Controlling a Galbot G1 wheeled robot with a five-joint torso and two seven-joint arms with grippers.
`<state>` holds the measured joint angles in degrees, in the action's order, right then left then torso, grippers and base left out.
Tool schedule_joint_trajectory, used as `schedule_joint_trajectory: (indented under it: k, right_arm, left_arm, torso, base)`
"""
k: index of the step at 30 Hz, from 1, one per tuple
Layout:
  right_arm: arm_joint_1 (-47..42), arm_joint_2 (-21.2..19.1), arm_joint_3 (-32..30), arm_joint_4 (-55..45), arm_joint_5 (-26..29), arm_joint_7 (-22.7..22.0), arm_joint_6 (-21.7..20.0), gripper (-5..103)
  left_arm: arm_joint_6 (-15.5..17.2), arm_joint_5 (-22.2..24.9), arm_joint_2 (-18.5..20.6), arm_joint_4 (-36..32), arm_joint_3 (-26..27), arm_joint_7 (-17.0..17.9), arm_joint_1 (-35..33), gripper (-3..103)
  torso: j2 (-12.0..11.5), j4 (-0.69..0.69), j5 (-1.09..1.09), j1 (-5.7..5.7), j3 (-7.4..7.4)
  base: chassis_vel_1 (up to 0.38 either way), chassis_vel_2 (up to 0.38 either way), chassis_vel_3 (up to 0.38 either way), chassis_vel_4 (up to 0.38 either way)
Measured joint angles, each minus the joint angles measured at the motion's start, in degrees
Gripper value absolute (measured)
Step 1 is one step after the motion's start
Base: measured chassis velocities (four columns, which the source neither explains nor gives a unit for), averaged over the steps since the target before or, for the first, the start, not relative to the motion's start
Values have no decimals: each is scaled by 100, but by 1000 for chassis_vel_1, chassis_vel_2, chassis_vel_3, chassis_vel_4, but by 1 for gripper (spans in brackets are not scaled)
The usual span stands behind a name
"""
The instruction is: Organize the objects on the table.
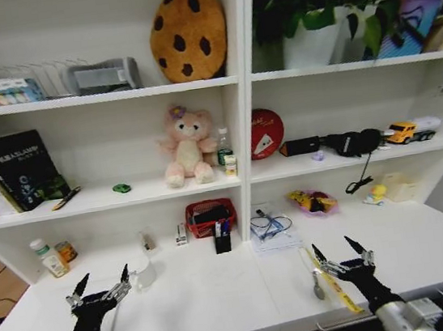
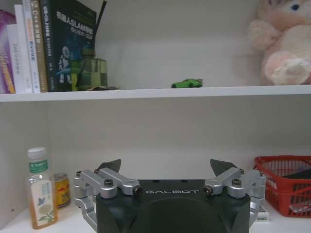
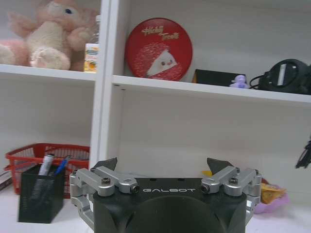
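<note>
Both grippers hover low over the front of the white table (image 1: 210,297). My left gripper (image 1: 102,285) (image 2: 165,167) is open and empty, beside a small clear cup (image 1: 146,275). My right gripper (image 1: 339,252) (image 3: 163,165) is also open and empty, just right of a spoon (image 1: 317,285) and a yellow ruler (image 1: 336,287). A tiny green toy car (image 1: 122,188) (image 2: 187,83) sits on the middle shelf. Blue pens stand in a black mesh holder (image 1: 222,237) (image 3: 41,191). A clear bottle with a green label (image 1: 51,257) (image 2: 40,194) stands at the table's back left.
A red basket (image 1: 209,214) sits behind the pen holder, with papers (image 1: 273,232) and a pink snack bag (image 1: 312,201) to its right. The pink plush bear (image 1: 186,147), books (image 1: 14,172) and a red tin (image 1: 266,133) fill the shelves. Drawer handles line the front edge.
</note>
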<state>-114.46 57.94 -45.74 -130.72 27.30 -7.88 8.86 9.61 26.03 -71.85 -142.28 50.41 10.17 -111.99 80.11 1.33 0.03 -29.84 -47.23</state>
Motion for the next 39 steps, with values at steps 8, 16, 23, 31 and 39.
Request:
schedule_joint_trajectory:
  k: [8, 16, 23, 31, 39]
  right_arm:
    - [-2, 1, 1, 0, 2, 0, 0, 100]
    - [-1, 1, 2, 2, 2, 0, -1, 100]
    - [1, 0, 4, 1, 2, 0, -1, 100]
    - [0, -1, 3, 3, 2, 0, -1, 100]
    - [0, -1, 1, 4, 3, 0, -1, 100]
  left_arm:
    - [0, 0, 0, 2, 1, 5, 0, 100]
    - [0, 0, 0, 1, 1, 3, 0, 100]
    - [0, 0, 0, 1, 2, 8, 0, 100]
    - [0, 0, -1, 1, 0, 9, 0, 100]
    - [0, 0, -1, 1, -1, 1, 0, 100]
  torso:
    - [2, -1, -13, 3, 2]
    - [2, 1, -1, 3, 2]
    - [0, -3, 0, 0, 0]
    - [0, -2, 0, 0, 0]
    - [0, 1, -2, 0, 0]
  base:
    - [352, 372, -362, -361]
    - [347, 358, -363, -353]
    - [312, 287, -288, -299]
    - [70, 26, -47, -74]
    - [-65, -44, 42, 28]
